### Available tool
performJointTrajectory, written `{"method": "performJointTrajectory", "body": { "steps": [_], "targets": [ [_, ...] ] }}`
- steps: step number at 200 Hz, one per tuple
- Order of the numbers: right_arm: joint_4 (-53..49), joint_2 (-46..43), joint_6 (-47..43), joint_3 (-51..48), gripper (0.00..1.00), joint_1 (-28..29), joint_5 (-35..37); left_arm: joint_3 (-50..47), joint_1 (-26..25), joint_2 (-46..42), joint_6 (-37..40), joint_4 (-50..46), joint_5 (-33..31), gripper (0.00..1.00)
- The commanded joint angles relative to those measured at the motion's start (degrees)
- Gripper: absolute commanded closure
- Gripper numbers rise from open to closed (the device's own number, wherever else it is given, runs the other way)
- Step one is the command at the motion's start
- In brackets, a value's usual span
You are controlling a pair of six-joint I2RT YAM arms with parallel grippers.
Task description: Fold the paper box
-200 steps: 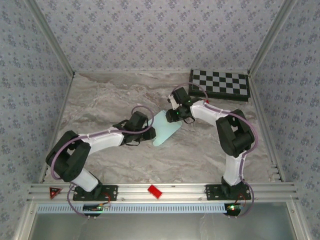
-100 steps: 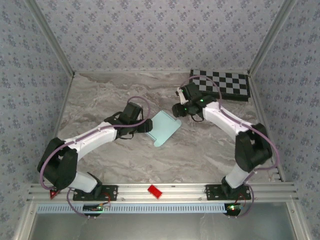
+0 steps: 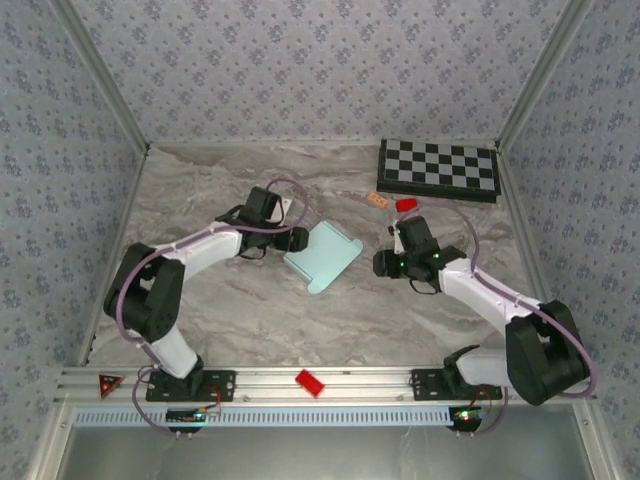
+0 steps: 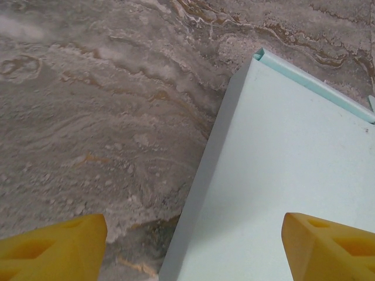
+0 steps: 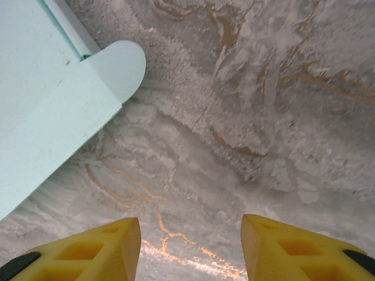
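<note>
you find the paper box (image 3: pixel 322 256) lying on the marble table (image 3: pixel 200 190), mid-table, between the two grippers. the left gripper (image 3: pixel 298 238) sits at the box's left edge, released: its fingers (image 4: pixel 55 249) stand wide apart and grasp nothing. the right gripper (image 3: pixel 381 263) is near the box's right side but apart from it, released, with bare table between its fingers (image 5: pixel 88 252). the chessboard (image 3: pixel 438 168) lies at the far right.
</note>
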Motion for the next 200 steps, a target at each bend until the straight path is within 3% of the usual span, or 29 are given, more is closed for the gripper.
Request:
{"method": "performJointTrajectory", "body": {
  "steps": [1,73,109,200],
  "targets": [
    [2.71,-1.69,3.74,-2.53,0.50,0.16,-2.01,1.84,0.59,2.46,2.59,2.29,5.73,0.22],
    [3.87,-1.21,4.41,-4.84,0.50,0.73,-0.92,-0.67,0.37,4.56,-1.65,6.29,12.47,0.28],
    [4.88,0.89,4.65,-4.34,0.50,0.91,-1.40,-3.74,-0.57,4.00,-5.07,9.01,14.94,0.36],
    [10.05,4.73,6.51,-4.02,0.50,1.03,-4.46,-9.06,-5.37,0.77,-11.86,13.25,12.82,0.42]
  ]
}}
